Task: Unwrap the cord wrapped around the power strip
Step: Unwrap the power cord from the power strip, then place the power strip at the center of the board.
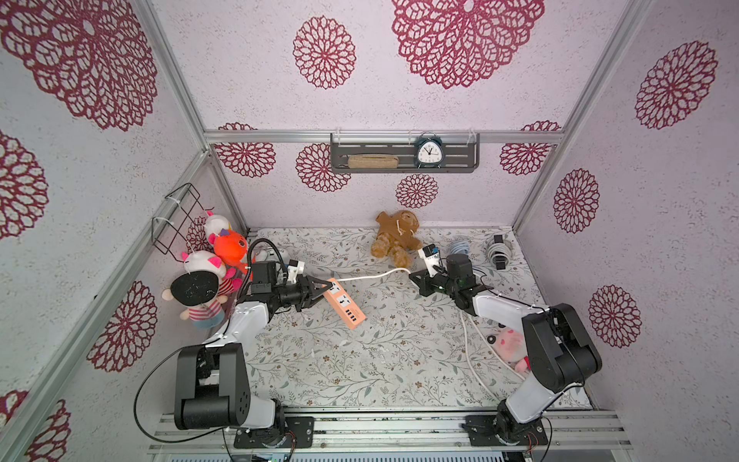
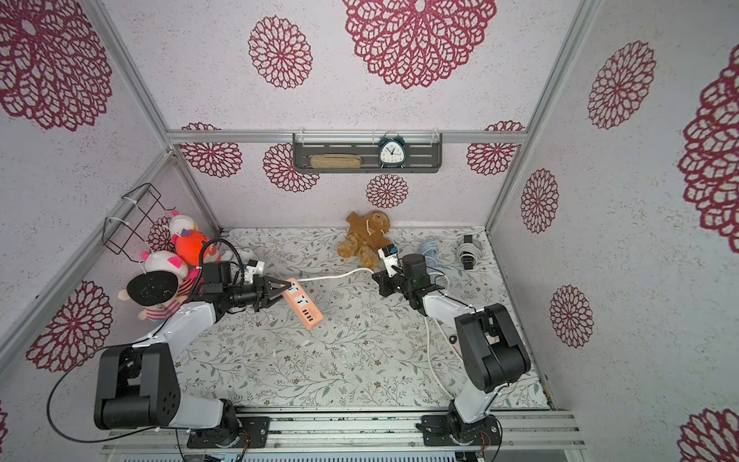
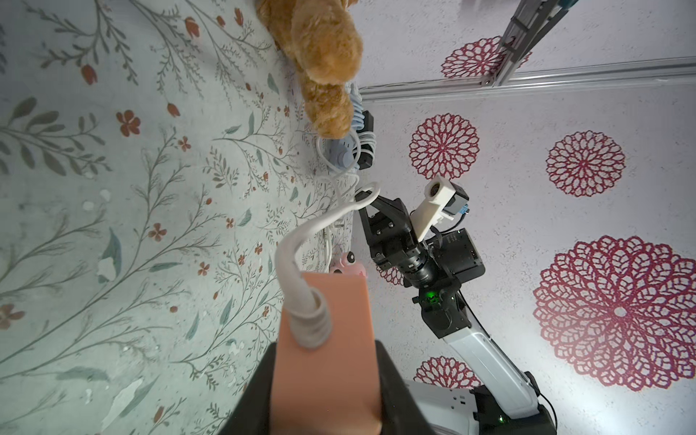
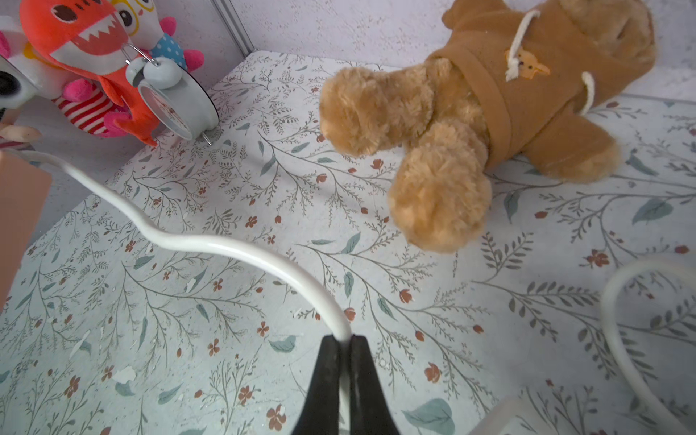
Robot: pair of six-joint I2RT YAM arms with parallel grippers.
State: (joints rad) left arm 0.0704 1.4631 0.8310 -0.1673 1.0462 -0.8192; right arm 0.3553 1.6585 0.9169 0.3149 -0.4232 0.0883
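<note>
**A:** Two arms at work, so what do the left fingers (image 1: 320,285) have?

**B:** They are clamped on the power strip (image 1: 344,307), at the end where the cord (image 1: 372,275) comes out. In the left wrist view the orange body sits wedged between the two dark fingers (image 3: 395,399).

**A:** Where is the power strip on the worktop (image 1: 360,360)?

**B:** In the left half, about midway between the back and front edges. It slants from the fingers toward the front edge, with its sockets and USB ports facing up in both top views. Whether its free end touches the worktop, I cannot tell.

**A:** And the cord?

**B:** It leaves the gripped end and runs in a shallow wave toward the right edge, as far as the right fingers (image 1: 415,277).

**A:** Are those closed?

**B:** Yes, pinched together on the cord. The right wrist view shows the white line going in between the two black fingers (image 4: 329,373). Past them the cord loops round and trails under the right arm toward the front right corner.

**A:** Anything close by?

**B:** A teddy bear (image 1: 396,238) lies at the back edge, its feet near the right fingers. Plush toys (image 1: 224,256) crowd the back left corner, and coiled cables (image 1: 498,250) sit in the back right corner.
</note>
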